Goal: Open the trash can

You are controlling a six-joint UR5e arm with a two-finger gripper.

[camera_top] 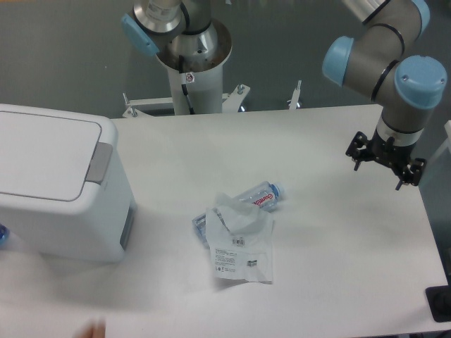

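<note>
Over at the far right of the counter (331, 232), my tool (385, 162) hangs off the arm (380, 53) above bare surface, holding nothing; its fingers are spread open. On the left side sits the trash can (60, 186), lid (42, 151) down flat, grey tab (100, 162) on its right rim. Near the middle, well apart from both, I see a clear bottle (254, 197) with a blue cap, lying partly under a white plastic bag (241, 246).
</note>
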